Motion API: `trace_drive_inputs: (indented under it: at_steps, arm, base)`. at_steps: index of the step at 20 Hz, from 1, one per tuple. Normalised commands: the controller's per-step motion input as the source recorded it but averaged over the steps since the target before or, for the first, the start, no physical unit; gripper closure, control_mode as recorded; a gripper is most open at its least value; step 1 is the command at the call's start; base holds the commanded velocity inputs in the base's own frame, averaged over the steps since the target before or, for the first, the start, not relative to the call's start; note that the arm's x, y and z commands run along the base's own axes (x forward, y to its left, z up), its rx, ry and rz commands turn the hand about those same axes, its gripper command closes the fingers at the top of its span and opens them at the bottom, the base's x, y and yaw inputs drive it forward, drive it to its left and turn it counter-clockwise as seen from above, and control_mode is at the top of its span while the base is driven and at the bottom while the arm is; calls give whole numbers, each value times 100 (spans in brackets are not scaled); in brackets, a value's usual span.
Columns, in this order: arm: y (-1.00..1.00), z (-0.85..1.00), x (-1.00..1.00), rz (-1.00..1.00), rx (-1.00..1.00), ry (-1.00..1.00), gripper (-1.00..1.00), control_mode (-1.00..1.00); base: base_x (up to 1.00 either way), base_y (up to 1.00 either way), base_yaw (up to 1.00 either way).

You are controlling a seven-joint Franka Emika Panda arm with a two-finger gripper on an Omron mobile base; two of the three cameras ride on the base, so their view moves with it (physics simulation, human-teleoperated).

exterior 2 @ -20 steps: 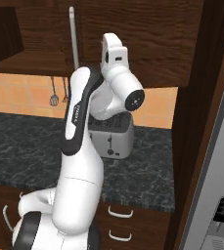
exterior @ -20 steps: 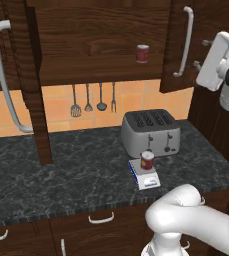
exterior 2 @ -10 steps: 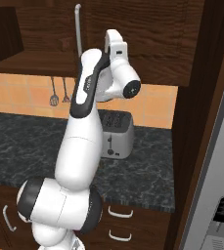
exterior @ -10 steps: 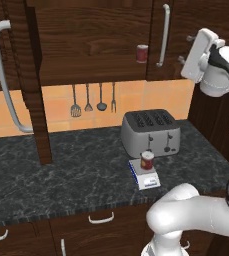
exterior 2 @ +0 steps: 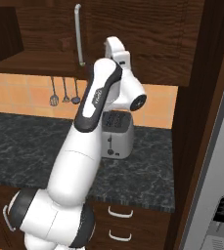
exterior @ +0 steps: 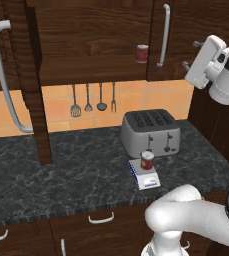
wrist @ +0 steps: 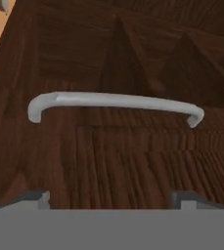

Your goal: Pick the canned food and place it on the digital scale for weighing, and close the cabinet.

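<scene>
Down on the surface the canned food (exterior: 147,160) already sits on the digital scale (exterior: 144,175), so it's cabinet-closing time. End effector (wrist: 108,197) is spread wide, holding nothing, facing the right door's handle (wrist: 114,101); left door (exterior: 31,75) looks wide open, probably needs pushing next

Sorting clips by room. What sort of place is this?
A kitchen, rendered: a toaster on a dark stone counter, utensils hanging on the tiled wall, and wood cabinets above.
</scene>
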Motion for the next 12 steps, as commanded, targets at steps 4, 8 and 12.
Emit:
trace_drive_inputs:
  at_steps: [4, 8, 12]
  arm:
    - [18, 36, -100, -6, 1, -8, -100, -100]
    - [0, 58, -100, -1, 18, 1, -100, -100]
    - [0, 32, -100, -2, 3, 0, -100, -100]
  base:
    - [0, 0, 0]
    - [0, 0, 0]
    - [0, 0, 0]
